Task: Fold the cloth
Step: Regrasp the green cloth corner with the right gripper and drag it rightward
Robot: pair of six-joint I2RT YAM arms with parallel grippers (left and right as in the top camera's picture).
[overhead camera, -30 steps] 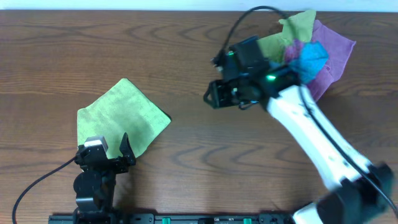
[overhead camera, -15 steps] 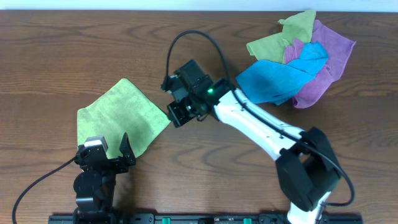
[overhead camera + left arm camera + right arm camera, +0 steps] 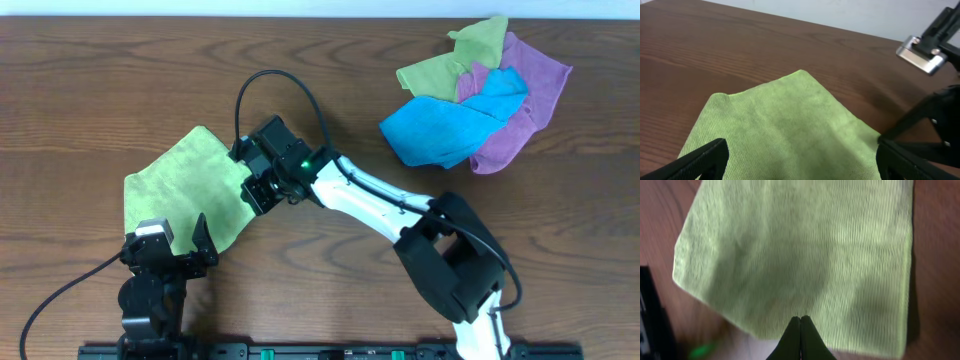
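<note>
A light green cloth [image 3: 190, 180] lies flat on the wooden table at the left, turned like a diamond. It fills the left wrist view [image 3: 785, 125] and the right wrist view [image 3: 800, 250]. My right gripper [image 3: 255, 190] is shut, with its tips [image 3: 800, 322] together over the cloth's right edge and nothing seen between them. It also shows as a dark shape in the left wrist view [image 3: 925, 135]. My left gripper [image 3: 170, 240] is open at the cloth's near corner, its fingers spread to either side of the cloth [image 3: 800, 165].
A pile of cloths lies at the back right: a blue one [image 3: 445, 125], a purple one [image 3: 525, 90] and an olive green one [image 3: 450, 60]. A black rail [image 3: 320, 350] runs along the front edge.
My right arm has swung from the pile at the back right across to the left, and its shut gripper is now over the green cloth. The left arm has not moved.
</note>
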